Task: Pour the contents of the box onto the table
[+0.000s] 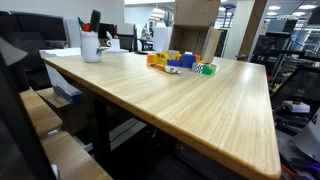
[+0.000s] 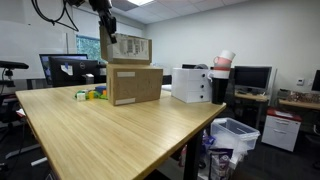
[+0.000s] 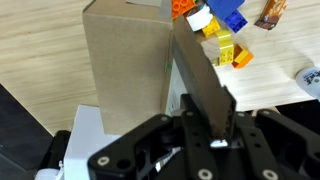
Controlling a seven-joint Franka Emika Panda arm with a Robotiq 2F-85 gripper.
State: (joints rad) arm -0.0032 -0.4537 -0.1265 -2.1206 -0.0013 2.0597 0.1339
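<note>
The brown cardboard box point(image 2: 135, 85) stands on the bamboo-wood table point(image 2: 110, 135) near its far end, with one flap raised. It also shows in an exterior view point(image 1: 195, 28) and in the wrist view point(image 3: 125, 60). My gripper point(image 2: 108, 40) is above the box and shut on the raised flap; in the wrist view the jaws point(image 3: 205, 105) pinch the flap's edge. The colourful toy blocks point(image 1: 180, 63) lie in a small heap on the table right beside the box. They also show in an exterior view point(image 2: 90, 95) and in the wrist view point(image 3: 225, 30). The inside of the box is visible in an exterior view.
A white mug of pens point(image 1: 91, 45) stands near a back corner of the table point(image 1: 190, 105). A white case point(image 2: 190, 85) sits at the table's far edge. A bin point(image 2: 235, 135) and desks with monitors stand beyond; wooden seats point(image 1: 45, 125) are beside the table.
</note>
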